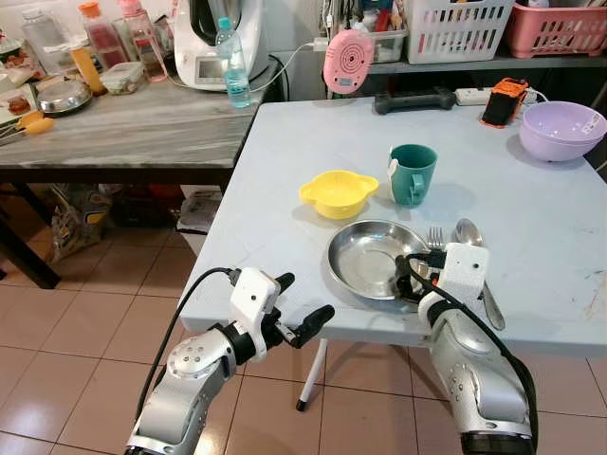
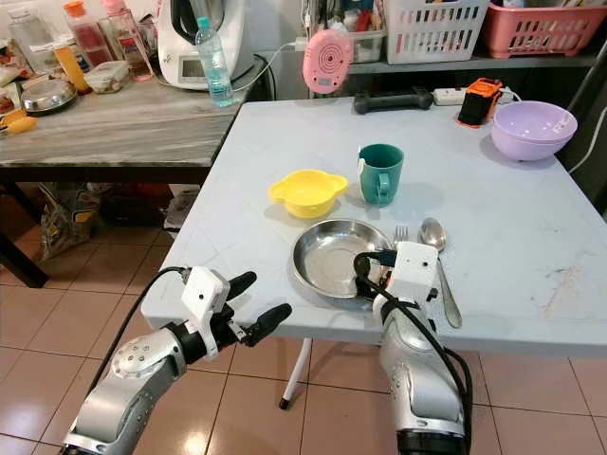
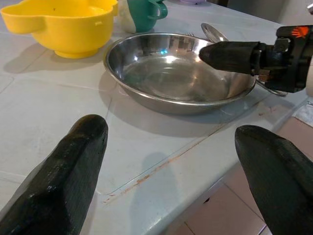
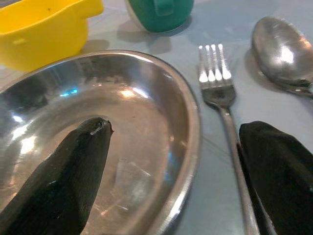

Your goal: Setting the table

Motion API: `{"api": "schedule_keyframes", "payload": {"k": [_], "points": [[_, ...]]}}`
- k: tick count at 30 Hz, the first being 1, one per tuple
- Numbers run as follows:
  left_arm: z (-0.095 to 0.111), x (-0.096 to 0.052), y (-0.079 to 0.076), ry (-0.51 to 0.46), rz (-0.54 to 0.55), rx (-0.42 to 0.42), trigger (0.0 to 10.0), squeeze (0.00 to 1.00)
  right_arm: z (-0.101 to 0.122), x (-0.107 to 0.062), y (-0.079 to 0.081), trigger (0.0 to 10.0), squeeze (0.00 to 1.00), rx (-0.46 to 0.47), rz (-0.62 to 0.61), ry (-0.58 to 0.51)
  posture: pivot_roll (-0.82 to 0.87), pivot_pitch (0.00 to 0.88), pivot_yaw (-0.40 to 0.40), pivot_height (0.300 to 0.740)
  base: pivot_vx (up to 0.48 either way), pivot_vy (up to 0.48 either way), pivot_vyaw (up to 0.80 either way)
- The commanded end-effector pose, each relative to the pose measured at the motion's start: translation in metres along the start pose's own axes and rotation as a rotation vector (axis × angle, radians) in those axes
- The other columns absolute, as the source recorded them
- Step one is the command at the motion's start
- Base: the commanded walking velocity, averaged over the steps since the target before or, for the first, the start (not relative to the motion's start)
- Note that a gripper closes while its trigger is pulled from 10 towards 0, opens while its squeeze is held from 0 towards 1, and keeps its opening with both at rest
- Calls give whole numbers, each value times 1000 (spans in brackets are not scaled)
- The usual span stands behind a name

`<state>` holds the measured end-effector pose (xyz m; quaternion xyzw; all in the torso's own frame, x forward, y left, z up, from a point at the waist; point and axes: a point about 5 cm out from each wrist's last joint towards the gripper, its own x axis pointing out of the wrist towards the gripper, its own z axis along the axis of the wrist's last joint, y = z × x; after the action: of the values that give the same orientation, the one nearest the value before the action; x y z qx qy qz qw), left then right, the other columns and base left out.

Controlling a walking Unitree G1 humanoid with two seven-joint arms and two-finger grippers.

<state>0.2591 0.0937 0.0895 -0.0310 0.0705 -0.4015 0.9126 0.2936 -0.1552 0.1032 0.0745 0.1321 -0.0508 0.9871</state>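
A steel plate [image 1: 370, 256] lies near the front edge of the pale blue table [image 1: 285, 161]. To its right lie a fork [image 1: 435, 235] and a spoon [image 1: 469, 233]. Behind it stand a yellow bowl [image 1: 338, 192] and a teal mug [image 1: 413, 173]. My right gripper [image 4: 177, 128] is open, straddling the plate's right rim [image 4: 188, 122]: one finger hangs over the plate, the other over the fork's handle [image 4: 234, 147]. My left gripper [image 1: 302, 305] is open at the table's front edge, left of the plate and pointing toward it, with nothing between its fingers [image 3: 73, 161].
A purple bowl [image 1: 561, 129] sits at the table's far right corner. A pink device [image 1: 348, 60], a power strip [image 1: 479, 96] and baskets [image 1: 455, 28] line the back. A marble side table [image 1: 123, 133] with bottles and a water bottle [image 1: 232, 64] stands to the left, over tiled floor [image 1: 85, 313].
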Motion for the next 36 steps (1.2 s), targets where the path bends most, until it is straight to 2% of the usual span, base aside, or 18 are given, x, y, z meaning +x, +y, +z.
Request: {"api": "schedule_keyframes", "payload": {"k": [1,2,36], "points": [[0,0,2,12,6,7,10000,0,2,2,8,3490,0,11,31,6,-99,22,96,740,0,0,0],[0,-1,2,12,6,7,10000,0,2,2,8,0,0,11,29,8,-99,23,96,740,0,0,0],[-2,0,0,28,-3,-5,10000,0,-6,2,5,0,0,45,3,71,-101,29,98,740,0,0,0]]}}
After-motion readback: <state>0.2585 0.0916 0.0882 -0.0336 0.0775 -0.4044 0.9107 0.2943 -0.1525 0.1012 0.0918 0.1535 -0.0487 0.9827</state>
